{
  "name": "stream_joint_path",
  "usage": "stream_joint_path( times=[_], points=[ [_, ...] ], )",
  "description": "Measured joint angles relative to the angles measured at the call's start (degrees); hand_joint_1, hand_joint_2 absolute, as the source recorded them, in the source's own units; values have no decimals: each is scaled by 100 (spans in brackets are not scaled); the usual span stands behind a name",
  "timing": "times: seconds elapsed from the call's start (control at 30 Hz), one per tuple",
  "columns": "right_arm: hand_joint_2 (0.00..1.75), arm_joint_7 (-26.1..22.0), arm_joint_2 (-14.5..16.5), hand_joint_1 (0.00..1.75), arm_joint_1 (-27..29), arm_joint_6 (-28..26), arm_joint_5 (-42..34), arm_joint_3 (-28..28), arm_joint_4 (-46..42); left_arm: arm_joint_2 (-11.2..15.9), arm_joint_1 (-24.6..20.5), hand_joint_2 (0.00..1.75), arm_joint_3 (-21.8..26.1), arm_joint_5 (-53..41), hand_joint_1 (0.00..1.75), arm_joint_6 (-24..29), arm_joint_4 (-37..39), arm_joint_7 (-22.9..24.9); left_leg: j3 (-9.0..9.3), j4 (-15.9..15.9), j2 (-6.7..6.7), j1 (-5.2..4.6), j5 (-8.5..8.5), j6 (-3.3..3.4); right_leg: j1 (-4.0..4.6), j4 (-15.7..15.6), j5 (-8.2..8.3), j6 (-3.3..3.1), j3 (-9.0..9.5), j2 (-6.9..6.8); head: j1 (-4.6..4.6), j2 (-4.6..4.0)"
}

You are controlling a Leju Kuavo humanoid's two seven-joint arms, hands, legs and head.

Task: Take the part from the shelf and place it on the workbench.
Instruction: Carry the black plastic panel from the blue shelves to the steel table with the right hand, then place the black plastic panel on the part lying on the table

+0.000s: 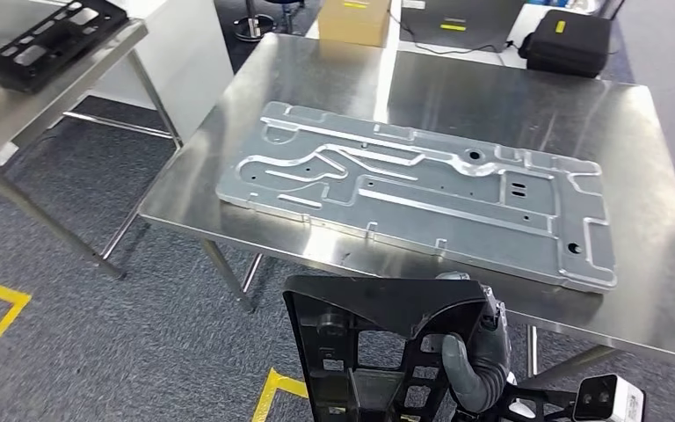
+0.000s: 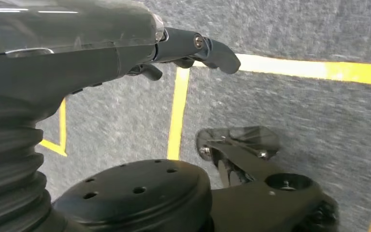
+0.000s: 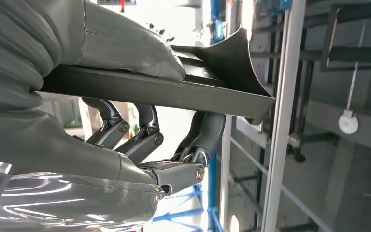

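The right hand [image 1: 473, 356] gripped the black plastic part [image 1: 378, 347] at the bottom centre of the head view, its grey thumb and fingers wrapped around the part's right edge. The part was held upright, short of the near edge of the steel counter [image 1: 527, 105] and not touching it. In the right wrist view the thumb [image 3: 125, 46] pressed on one face of the part [image 3: 183, 92] while the dark fingers [image 3: 207, 135] curled against the other. A large pressed metal panel [image 1: 422, 189] lay flat across the middle of the counter. At the upper left, a second black part [image 1: 48, 40] rested on another steel counter [image 1: 18, 110]. The left hand [image 2: 125, 43] hung over grey carpet [image 2: 294, 121] with yellow floor lines [image 2: 178, 111], holding nothing, its dark fingers extended.
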Motion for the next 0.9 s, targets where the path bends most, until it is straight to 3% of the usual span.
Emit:
stream_joint_path(
  times=[0.03, 0.07, 0.13, 0.17, 0.2, 0.27, 0.3, 0.37, 0.43, 0.5, 0.53, 0.57, 0.6, 0.67, 0.7, 0.77, 0.83, 0.9],
  points=[
    [175, -1, 0, 175, 1, 0, 13, -4, 2, 0, 0, 175, 1, 0, 0, -3, 0, -3, -46, 17, -6, -5, 99, 16, 16, 3, -7, -7, 17, 72, 0, 0],
    [175, -3, 0, 175, 2, -1, 26, -10, 3, 1, -3, 175, 1, -1, 0, -5, 0, -4, 12, -187, -26, -10, 301, 41, 31, 5, -14, -10, 40, 146, 0, 0],
    [175, -7, 1, 175, -2, -4, 44, -20, 4, 12, -3, 175, 0, -7, 0, -13, 0, 2, 282, -927, -210, -15, 758, 114, 51, 9, -34, 0, 81, 281, 3, 0],
    [175, -8, 3, 175, -6, -7, 51, -22, 3, 20, 2, 175, -1, -9, 0, -16, 0, 6, 404, -1251, -314, -16, 877, 140, 56, 21, -41, 17, 79, 343, 3, 0],
    [175, -8, 5, 175, -10, -10, 56, -24, 3, 27, 2, 175, -1, -11, 0, -21, 0, 11, 481, -1449, -392, -23, 919, 154, 48, 29, -41, 43, 63, 397, 3, 0],
    [175, -7, 11, 175, -11, -14, 69, -27, -1, 33, -8, 175, -2, -13, 0, -31, 0, 19, 532, -1566, -373, -38, 889, 170, 24, 29, -24, 116, 19, 494, -2, 0],
    [175, -5, 11, 175, -6, -19, 74, -29, -5, 32, -15, 175, -2, -13, 0, -36, 0, 22, 548, -1590, -320, -33, 906, 192, 15, 37, -26, 152, 7, 466, -3, 0],
    [175, 4, 11, 175, -5, -29, 83, -32, -22, 30, -20, 175, -3, -12, 0, -41, -1, 25, 591, -1663, -207, -10, 939, 254, 27, 240, -157, 214, -86, 215, 13, 0],
    [175, 15, 13, 175, -3, -35, 85, -32, -37, 30, -11, 175, -3, -7, 0, -40, -2, 38, 616, -1690, -78, -10, 938, 288, 12, 860, -477, 265, -401, -49, 32, 0],
    [175, 23, 13, 175, 15, -36, 85, -31, -37, 28, 5, 175, -2, -1, 0, -37, -2, 55, 626, -1686, 58, -12, 917, 284, -33, 1484, -678, 310, -750, -96, 36, 0],
    [175, 26, 13, 175, 25, -36, 85, -31, -36, 27, 10, 175, -2, 2, 0, -36, -2, 62, 639, -1684, 115, -10, 900, 271, -56, 1536, -620, 328, -796, -108, 34, 0],
    [175, 26, 13, 175, 31, -37, 84, -31, -35, 22, 12, 175, -2, 5, 0, -34, -2, 67, 660, -1681, 155, -6, 880, 250, -76, 1364, -461, 341, -719, -127, 34, 0],
    [175, 26, 13, 175, 33, -38, 84, -30, -34, 16, 11, 175, -2, 8, 0, -33, -2, 71, 688, -1676, 185, -1, 855, 223, -92, 1003, -243, 348, -535, -158, 34, 0],
    [175, 26, 14, 175, 34, -40, 81, -28, -31, 3, 2, 175, -2, 19, 0, -28, -2, 76, 728, -1657, 222, -9, 802, 159, -84, 302, 13, 324, -163, -228, 33, 0],
    [175, 25, 15, 175, 37, -41, 79, -27, -29, -1, -6, 175, -2, 28, 0, -25, -2, 78, 737, -1651, 233, -18, 785, 126, -66, 116, 43, 296, -69, -248, 31, 0],
    [175, 24, 19, 175, 45, -43, 75, -25, -26, -2, -19, 175, -2, 48, 0, -19, -2, 81, 754, -1664, 249, -29, 774, 61, -23, 57, 12, 221, -56, -236, 27, 0],
    [175, 22, 24, 175, 51, -44, 73, -22, -28, -2, -23, 175, -2, 60, 0, -17, -2, 80, 760, -1637, 223, -14, 721, 2, -35, 21, 13, 143, -33, -217, 26, 0],
    [175, 15, 35, 175, 53, -44, 69, -11, -29, -3, -19, 175, -2, 68, 0, -14, -2, 76, 600, -1242, 109, -1, 473, -25, -55, -18, 17, 66, 3, -203, 17, 0]
  ],
)
